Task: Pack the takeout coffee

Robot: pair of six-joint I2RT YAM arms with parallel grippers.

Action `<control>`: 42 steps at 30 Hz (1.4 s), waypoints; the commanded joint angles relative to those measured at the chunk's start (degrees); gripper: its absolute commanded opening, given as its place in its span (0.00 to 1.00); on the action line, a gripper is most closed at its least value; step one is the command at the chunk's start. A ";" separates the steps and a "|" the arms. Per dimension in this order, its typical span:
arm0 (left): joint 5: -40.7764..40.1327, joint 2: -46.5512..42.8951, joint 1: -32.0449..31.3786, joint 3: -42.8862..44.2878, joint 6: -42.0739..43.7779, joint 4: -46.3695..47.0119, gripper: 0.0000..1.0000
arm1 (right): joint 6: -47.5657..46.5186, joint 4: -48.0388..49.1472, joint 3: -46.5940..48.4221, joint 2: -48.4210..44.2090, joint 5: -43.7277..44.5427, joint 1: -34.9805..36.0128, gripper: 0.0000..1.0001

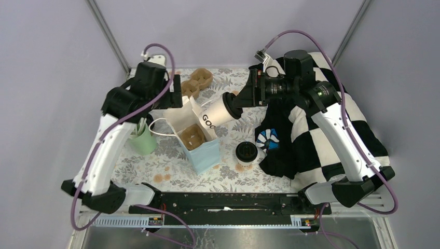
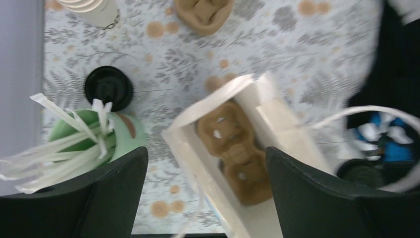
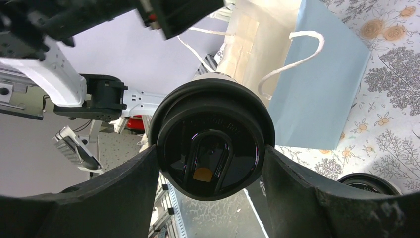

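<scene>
The right pincer (image 1: 234, 102) squeezes one lidded cup (image 1: 215, 115), tipped sideways over the blue bag (image 1: 206, 155). The other cup (image 1: 247, 152) stands beside the bag, toward the worktop's (image 1: 171, 171) front edge. The left pincer (image 2: 205, 154) is wide apart.

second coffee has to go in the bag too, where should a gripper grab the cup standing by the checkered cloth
Take the cup by its round wall just under the top, pinching across it. It stands upright, the checkered cloth close on its right and the bag on its left, so coming from the near side looks safest.
</scene>
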 commanded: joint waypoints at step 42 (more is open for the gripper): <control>23.07 -3.80 11.00 -24.80 12.70 28.06 0.00 | -19.93 -26.29 31.20 13.11 29.37 19.16 0.45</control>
